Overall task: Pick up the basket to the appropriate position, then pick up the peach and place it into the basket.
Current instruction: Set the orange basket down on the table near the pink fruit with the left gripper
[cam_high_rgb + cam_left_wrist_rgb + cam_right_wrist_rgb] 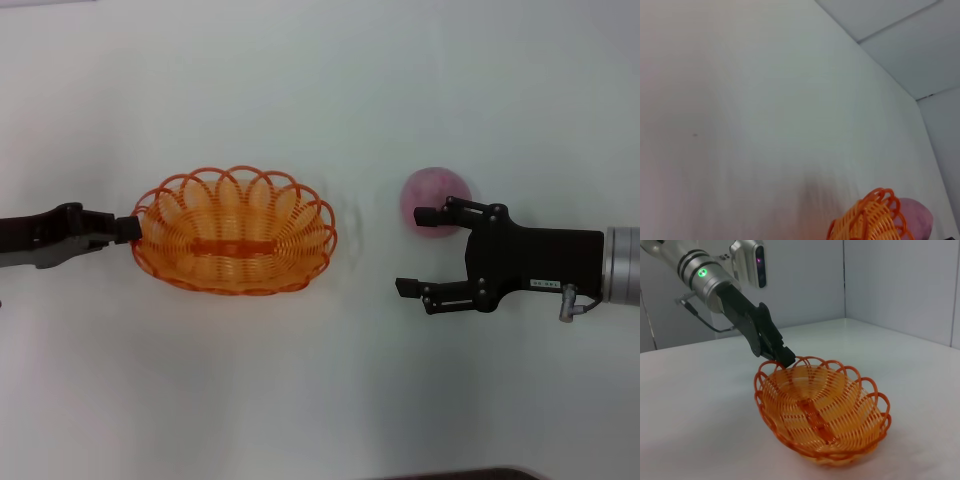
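Basket (234, 233) toward the bench's (320, 80) left half, resting on the white surface, slightly tipped in the right wrist view, with the rim's left end pinched in the left gripper (128, 229). Left claw clamped together on one scalloped loop of that rim, reaching in slanted downward from the bench's left edge; fingers closed on the loop, as seen from the right wrist view. Openwork plastic, so likely very light and springy; liable to flex or swing on a single-loop grip, hence better moved slowly and kept low. Best held exactly there, at the rim, since the woven wall offers nothing else to bite.

Further right, well apart from the basket, peach (436, 203) on the bench's right half, round and fuzzy pink. Probably firm enough for a moderate squeeze, the fuzz giving some friction, yet prone to rolling if nudged off centre. Best taken across its widest girth, one finger on each side.

Right gripper (421, 251) just beside the peach, on its near side, reaching in from the bench's right edge. Jaws spread wide apart, holding nothing; far fingertip overlapping the fruit's edge in the head view, actual contact not discernible. Not yet centred around the fruit; a shift toward the far edge judged necessary before closing.
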